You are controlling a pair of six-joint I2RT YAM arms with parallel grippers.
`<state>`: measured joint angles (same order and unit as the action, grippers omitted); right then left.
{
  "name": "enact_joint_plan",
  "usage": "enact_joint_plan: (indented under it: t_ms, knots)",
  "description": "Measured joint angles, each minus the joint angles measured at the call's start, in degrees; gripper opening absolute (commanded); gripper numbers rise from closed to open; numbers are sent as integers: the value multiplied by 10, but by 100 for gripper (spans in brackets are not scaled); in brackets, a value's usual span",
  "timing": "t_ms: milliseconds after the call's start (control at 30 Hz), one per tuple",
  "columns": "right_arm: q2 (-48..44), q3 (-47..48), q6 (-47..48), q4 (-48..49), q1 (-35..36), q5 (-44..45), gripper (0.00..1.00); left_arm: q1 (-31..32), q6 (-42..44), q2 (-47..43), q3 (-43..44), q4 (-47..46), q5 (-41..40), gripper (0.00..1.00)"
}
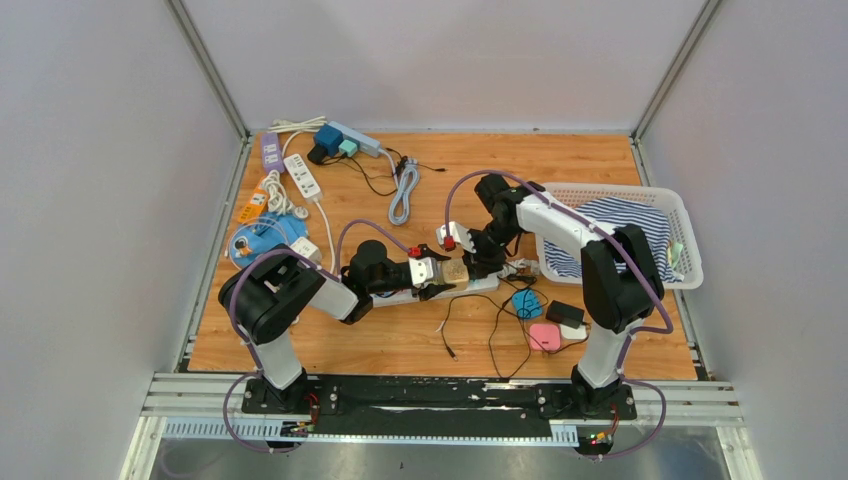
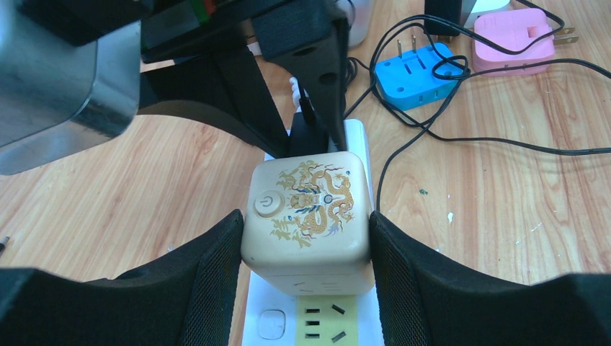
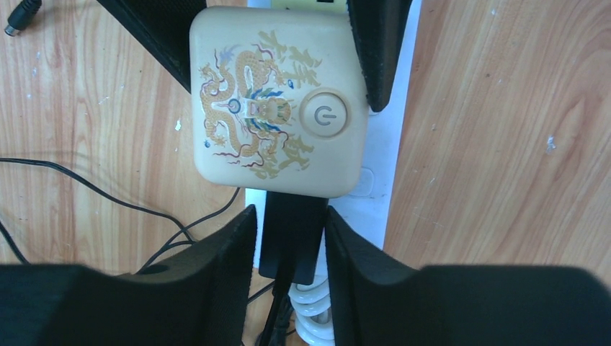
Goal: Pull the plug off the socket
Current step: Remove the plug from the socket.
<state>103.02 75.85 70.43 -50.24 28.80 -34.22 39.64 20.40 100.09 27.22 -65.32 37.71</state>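
Grip matters here. The left end effector (image 2: 304, 234) clamps the cream dragon-print cube (image 2: 310, 191) sitting on the white power strip (image 3: 385, 148). The right end effector (image 3: 290, 234) is closing on the black plug (image 3: 290, 216), which butts against that cube. I'd pull the plug straight out along its pins, with the left clamp firm so nothing lifts.
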Motion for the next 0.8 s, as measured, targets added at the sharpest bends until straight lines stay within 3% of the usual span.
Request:
enact_joint_plan:
  t_ms: [267, 533, 800]
  knots:
    - [0, 0, 0, 10, -1, 1, 2, 0, 0, 0, 0, 0, -1, 6]
    - [-1, -3, -12, 16, -6, -2, 0, 0, 0, 0, 0, 0, -1, 6]
    - [-1, -3, 52, -5, -8, -15, 0, 3, 0, 0, 0, -1, 0, 6]
